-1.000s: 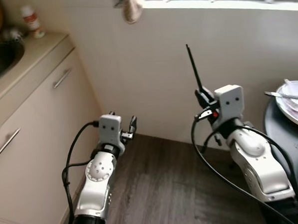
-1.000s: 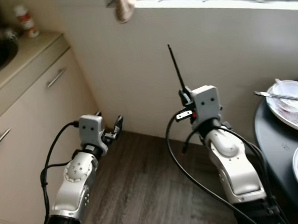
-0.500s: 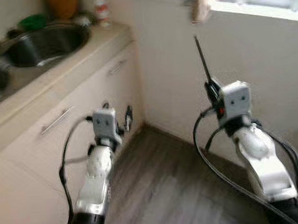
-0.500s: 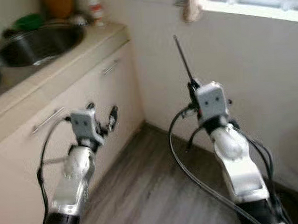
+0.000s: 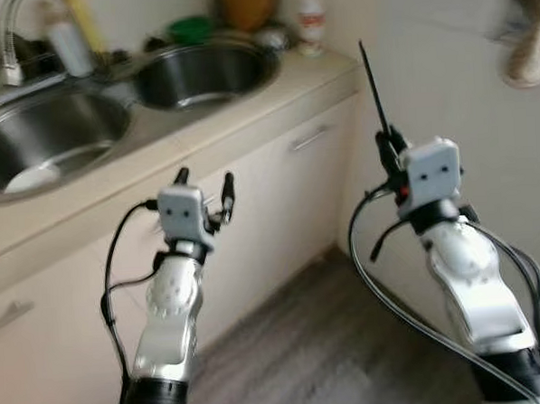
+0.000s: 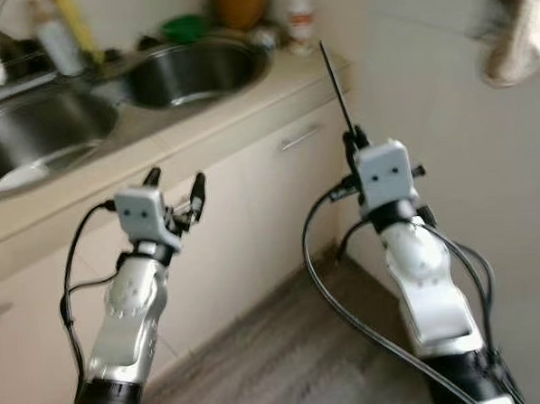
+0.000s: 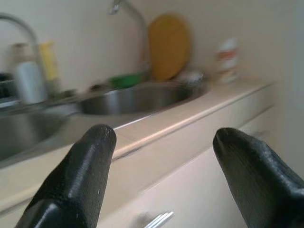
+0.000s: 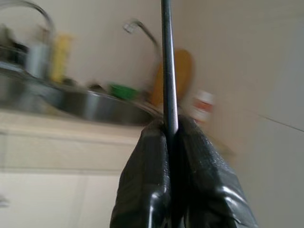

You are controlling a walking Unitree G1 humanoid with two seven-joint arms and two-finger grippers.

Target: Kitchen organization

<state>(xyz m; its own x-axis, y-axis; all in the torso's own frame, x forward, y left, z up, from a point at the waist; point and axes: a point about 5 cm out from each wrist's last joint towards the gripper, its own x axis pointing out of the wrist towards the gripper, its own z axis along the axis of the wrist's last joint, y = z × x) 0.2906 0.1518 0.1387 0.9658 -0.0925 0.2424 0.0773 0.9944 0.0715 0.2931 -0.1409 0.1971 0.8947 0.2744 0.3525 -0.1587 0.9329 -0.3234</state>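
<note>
My right gripper [image 5: 388,147] is shut on a thin black stick [image 5: 371,84] that points straight up; in the right wrist view the stick [image 8: 167,61] rises from between the closed fingers [image 8: 202,156]. My left gripper [image 5: 205,180] is held up in front of the cabinet, open with nothing in it. Its two fingertips [image 7: 97,140] stand wide apart in the left wrist view. A double steel sink lies ahead: the right basin [image 5: 204,74] and the left basin [image 5: 53,132], which holds something white [image 5: 31,178].
The beige countertop [image 5: 282,93] ends at the wall corner. A white bottle with a red label [image 5: 310,23], a green item [image 5: 191,28] and a faucet [image 5: 8,39] stand behind the sink. A cloth [image 5: 526,44] hangs at right. Cabinet handle [image 5: 310,138]; wood floor [image 5: 332,343].
The whole picture has swung left: the dark table with plates has left the view and the sink has come in. Both arms have moved up; the stick stays gripped.
</note>
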